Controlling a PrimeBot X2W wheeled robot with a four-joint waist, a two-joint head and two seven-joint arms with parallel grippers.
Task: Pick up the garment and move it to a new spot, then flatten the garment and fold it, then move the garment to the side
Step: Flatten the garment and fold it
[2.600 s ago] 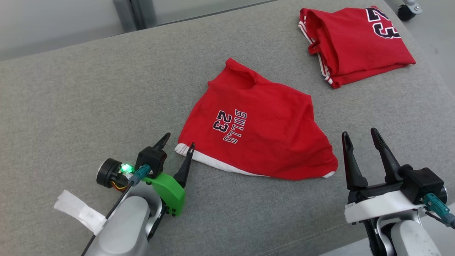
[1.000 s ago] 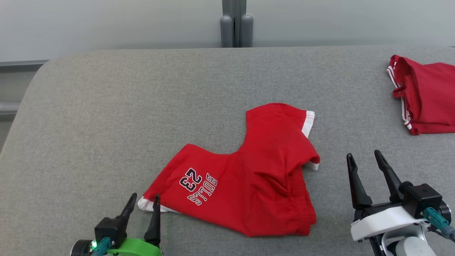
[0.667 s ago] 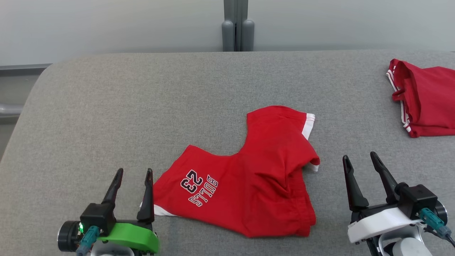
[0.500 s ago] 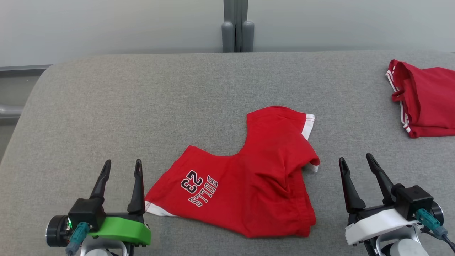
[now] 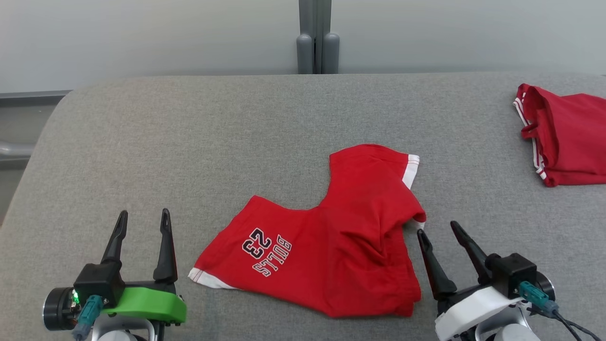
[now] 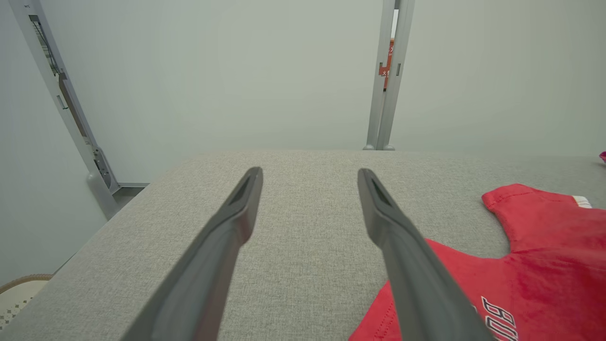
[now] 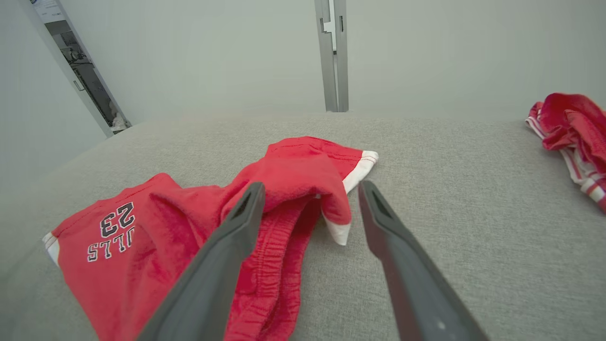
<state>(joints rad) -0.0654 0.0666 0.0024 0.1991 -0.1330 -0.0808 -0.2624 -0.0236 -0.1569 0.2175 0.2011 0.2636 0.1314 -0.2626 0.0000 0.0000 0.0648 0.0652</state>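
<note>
Both the left gripper and the right gripper are shown wide open and empty; the red shorts are spread crosswise between them, nearer the right one.

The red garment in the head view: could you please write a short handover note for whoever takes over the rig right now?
Left gripper: open, empty; it has just let go of the garment's white-hemmed corner and sits beside it over the grey table.
Right gripper: open, empty, tips close to the garment's right edge.
Red garment: mid-table, rumpled, right side bunched. A second red garment lies at far right.
Done: garment moved and set down.
Left: flatten it, fold it, move it aside.
</note>
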